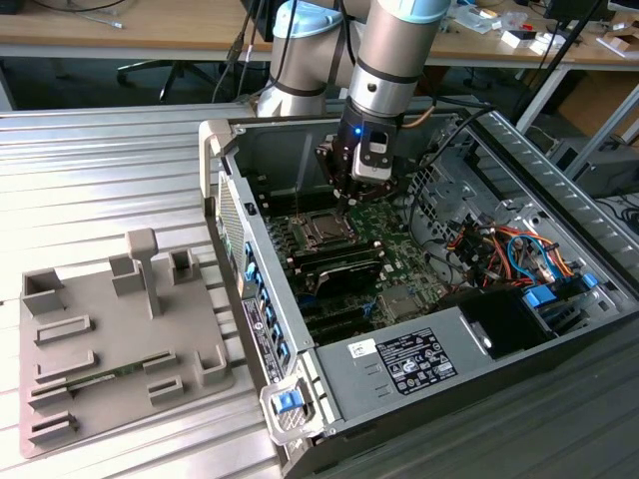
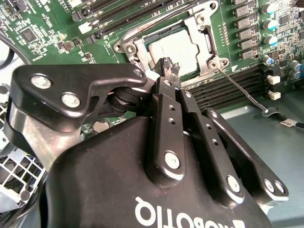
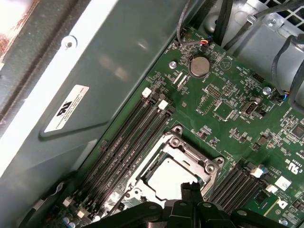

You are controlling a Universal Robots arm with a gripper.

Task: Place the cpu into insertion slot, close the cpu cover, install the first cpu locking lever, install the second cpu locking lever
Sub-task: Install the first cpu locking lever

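Metal slatted table (image 1: 100,170) bears the computer case (image 1: 285,150), wooden desks (image 1: 150,30) behind.

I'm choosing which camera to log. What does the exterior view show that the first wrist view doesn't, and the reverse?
Exterior view: the open computer case, a grey tray at the exterior view's left of it, and the arm. First wrist view: a coin battery and a white sticker on the case wall. Both: the chip lying under its flat metal cover, with the gripper close above.
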